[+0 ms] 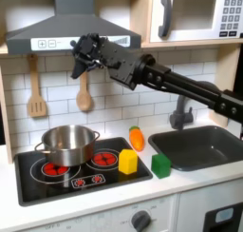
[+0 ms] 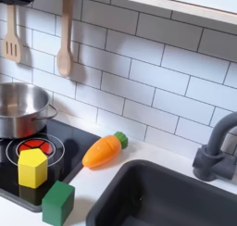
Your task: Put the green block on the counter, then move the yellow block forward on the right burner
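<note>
gripper (image 1: pixel 84 53) hangs high by the range hood in the first exterior view; can't tell how its jaws stand. green block (image 1: pixel 161 164) sits on the counter (image 1: pixel 142 193) beside the stovetop (image 1: pixel 57 183), yellow block (image 1: pixel 127 161) on the stovetop just beside the right burner (image 1: pixel 102 159).

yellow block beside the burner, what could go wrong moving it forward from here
1. The small yellow plastic block sits near the black stovetop's front edge, so a push may slide it off.
2. The small green plastic block sits close beside it and could get bumped.
3. The gripper hangs high, so a long descent may miss.
</note>
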{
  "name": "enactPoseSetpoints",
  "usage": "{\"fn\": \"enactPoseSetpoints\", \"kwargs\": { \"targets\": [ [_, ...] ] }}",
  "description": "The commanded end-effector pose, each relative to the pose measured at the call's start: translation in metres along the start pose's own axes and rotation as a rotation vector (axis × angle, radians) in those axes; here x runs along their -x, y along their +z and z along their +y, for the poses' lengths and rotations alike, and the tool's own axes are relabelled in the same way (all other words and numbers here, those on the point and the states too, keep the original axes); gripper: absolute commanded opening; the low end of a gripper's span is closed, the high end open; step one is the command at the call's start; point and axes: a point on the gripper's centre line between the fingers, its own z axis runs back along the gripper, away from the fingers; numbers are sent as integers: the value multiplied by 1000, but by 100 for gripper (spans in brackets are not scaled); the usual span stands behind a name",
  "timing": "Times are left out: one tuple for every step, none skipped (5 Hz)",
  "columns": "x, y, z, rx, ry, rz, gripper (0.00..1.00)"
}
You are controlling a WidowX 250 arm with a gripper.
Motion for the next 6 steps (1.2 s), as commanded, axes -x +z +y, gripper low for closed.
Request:
{"fn": "enactPoseSetpoints", "kwargs": {
  "targets": [
    [10,12,-1,7,10,51,0],
    [17,21,-8,24,-4,89,0],
    [20,37,-16,33,-35,105,0],
    [30,37,-5,-22,-34,175,0],
    [41,35,6,-124,-37,271,0],
    [44,46,13,-238,-59,283,0]
  ]
}}
